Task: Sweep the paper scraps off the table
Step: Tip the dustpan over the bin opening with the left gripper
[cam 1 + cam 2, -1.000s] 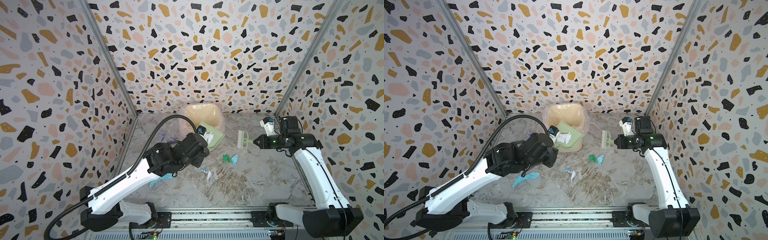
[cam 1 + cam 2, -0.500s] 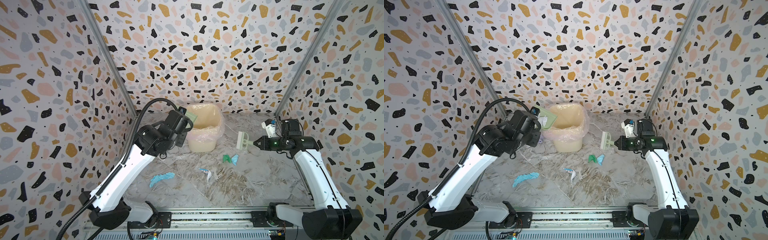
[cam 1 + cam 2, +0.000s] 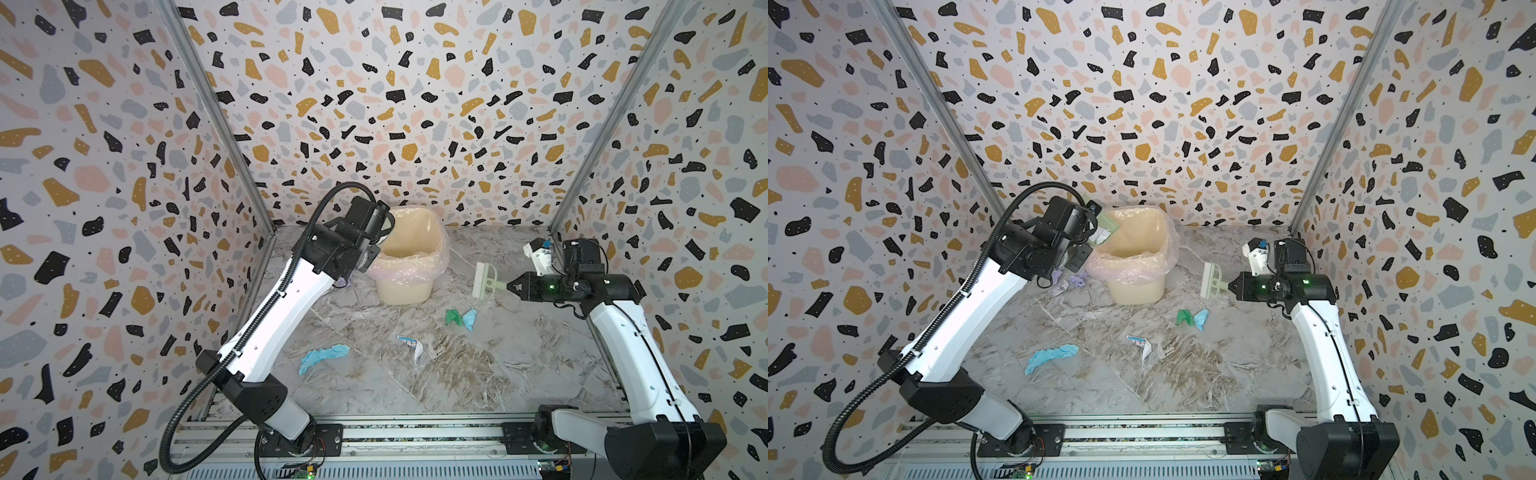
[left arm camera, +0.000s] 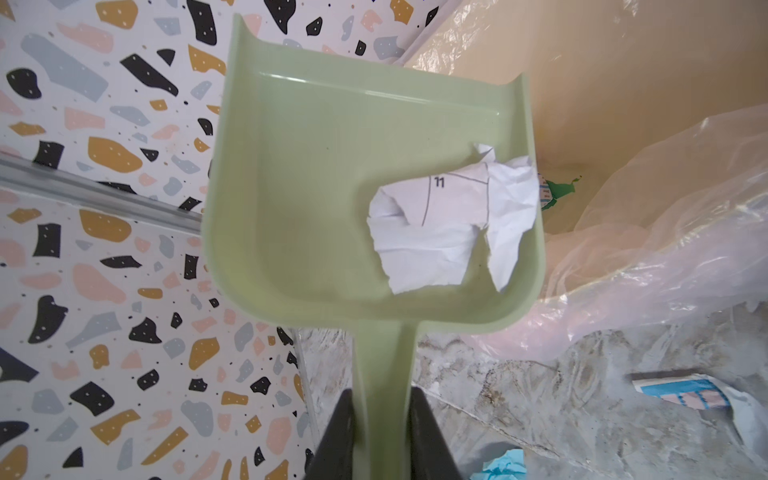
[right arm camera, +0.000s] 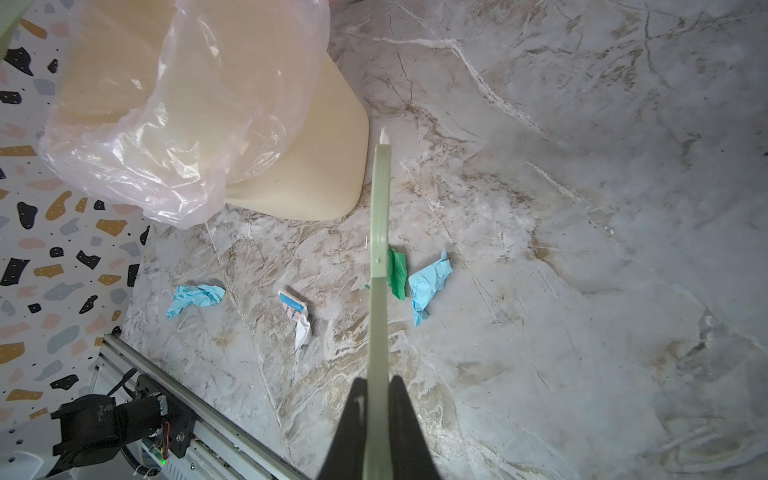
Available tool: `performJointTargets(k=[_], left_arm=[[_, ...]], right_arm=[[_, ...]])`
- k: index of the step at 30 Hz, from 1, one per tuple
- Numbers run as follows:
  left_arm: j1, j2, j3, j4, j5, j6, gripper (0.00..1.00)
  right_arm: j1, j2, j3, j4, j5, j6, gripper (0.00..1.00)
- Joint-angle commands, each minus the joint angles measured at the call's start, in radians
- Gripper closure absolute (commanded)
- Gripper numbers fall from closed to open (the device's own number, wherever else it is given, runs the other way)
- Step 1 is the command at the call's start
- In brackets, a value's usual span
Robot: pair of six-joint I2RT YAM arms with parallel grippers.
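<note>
Dustpan (image 4: 316, 187), clamped in our left gripper (image 4: 382, 405), holds one white scrap (image 4: 440, 232) at the rim of the bin (image 3: 403, 291) by the table's (image 3: 519, 353) back edge; our right gripper (image 5: 378, 388) clamps the brush (image 3: 484, 282).

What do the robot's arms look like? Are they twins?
Nearly. The left arm and right arm both have smooth white shells and black joints. A ribbed black hose loops along the left one; the right shows a tiny green light. The left gripper and right gripper have black wedge-shaped fingers.

Only "11" readable, on white scrap (image 4: 449, 232) in my dustpan (image 4: 311, 187). Other scraps' print too blurred.
</note>
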Motion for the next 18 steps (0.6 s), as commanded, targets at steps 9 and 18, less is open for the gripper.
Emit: performJointTargets(k=[9,18], left_arm=[[-0.019,0.127,0.064,0.08,-0.089,0.221,1.0],[-0.134,0.17,-0.015,0.185,-0.4,0.41,1.0]], right_arm=[[0.018,-0.015,0.003,-0.026,0.012,-0.007,1.0],[0.027,0.0,-0.012,-0.018,0.009,-0.009,1.0]])
